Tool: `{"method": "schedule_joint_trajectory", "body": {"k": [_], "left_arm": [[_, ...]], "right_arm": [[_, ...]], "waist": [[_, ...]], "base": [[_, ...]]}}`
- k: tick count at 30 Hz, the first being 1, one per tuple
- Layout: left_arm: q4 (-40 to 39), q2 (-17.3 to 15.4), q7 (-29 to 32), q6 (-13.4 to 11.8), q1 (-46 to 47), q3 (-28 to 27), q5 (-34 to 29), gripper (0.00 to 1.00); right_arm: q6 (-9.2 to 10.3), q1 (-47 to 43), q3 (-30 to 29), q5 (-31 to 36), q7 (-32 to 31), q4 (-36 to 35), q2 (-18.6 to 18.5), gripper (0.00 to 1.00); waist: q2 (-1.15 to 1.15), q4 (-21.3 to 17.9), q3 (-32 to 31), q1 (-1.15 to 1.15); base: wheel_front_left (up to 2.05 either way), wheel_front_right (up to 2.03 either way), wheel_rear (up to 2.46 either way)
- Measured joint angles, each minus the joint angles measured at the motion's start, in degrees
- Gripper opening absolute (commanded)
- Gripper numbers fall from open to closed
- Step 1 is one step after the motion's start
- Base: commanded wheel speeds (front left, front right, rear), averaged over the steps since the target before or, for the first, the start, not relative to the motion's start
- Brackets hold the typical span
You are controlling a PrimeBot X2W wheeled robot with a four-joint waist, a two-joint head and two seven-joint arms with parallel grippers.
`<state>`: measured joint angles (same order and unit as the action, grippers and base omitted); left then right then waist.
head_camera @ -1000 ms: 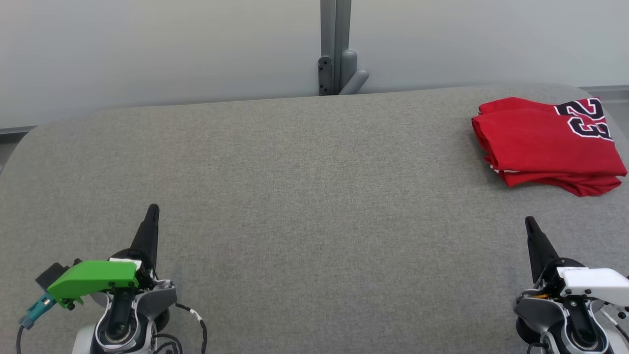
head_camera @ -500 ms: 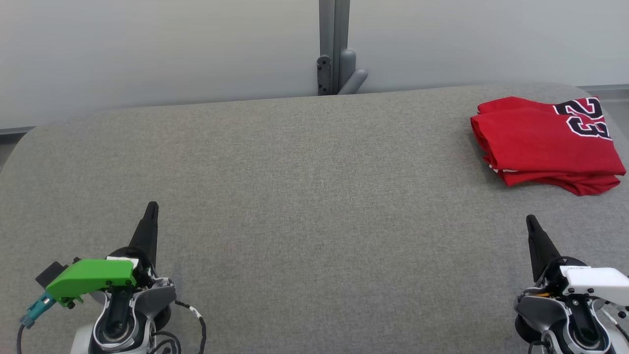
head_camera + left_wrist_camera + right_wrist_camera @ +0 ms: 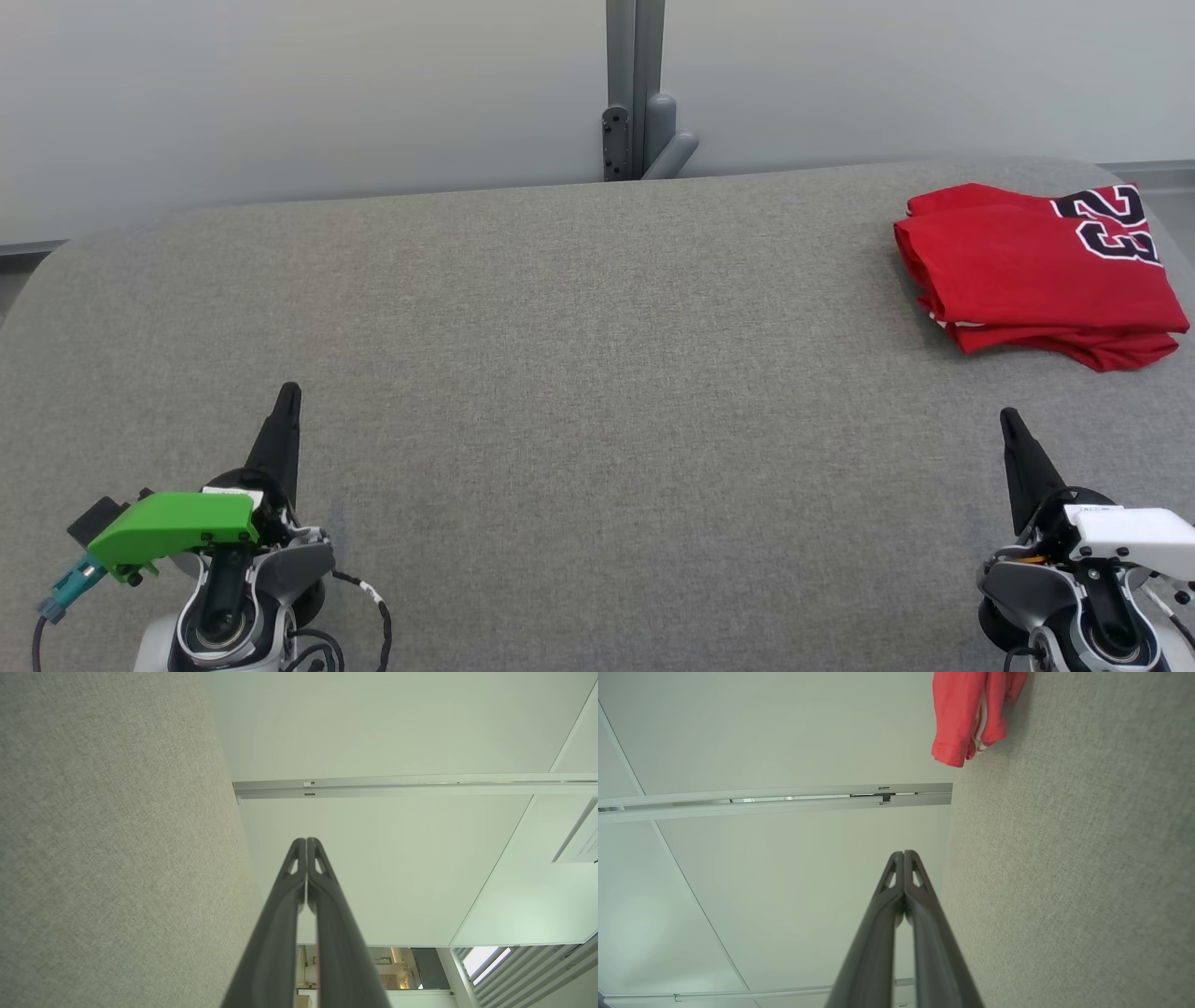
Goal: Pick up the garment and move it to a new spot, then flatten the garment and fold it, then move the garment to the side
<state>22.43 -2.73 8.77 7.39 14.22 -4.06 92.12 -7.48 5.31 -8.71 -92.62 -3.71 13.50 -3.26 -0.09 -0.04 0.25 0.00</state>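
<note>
A folded red jersey (image 3: 1036,271) with a black number lies far right on the grey fabric table (image 3: 597,373), well apart from the left gripper (image 3: 290,390) and right gripper (image 3: 1006,415), both with fingers pressed together.

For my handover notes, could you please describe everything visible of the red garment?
The red garment is a jersey-like top, folded into a layered stack, with black white-edged numerals on top and white trim between layers. It lies flat at the far right of the grey fabric table; nothing else touches it.
</note>
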Motion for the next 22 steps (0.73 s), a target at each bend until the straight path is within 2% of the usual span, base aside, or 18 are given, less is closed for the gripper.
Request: {"method": "schedule_joint_trajectory", "body": {"k": [22], "left_arm": [[0.0, 0.0, 0.0, 0.0, 0.0, 0.0, 0.0, 0.0]], "right_arm": [[0.0, 0.0, -0.1, 0.0, -0.1, 0.0, 0.1, 0.0]], "waist": [[0.0, 0.0, 0.0, 0.0]], "base": [[0.0, 0.0, 0.0]]}}
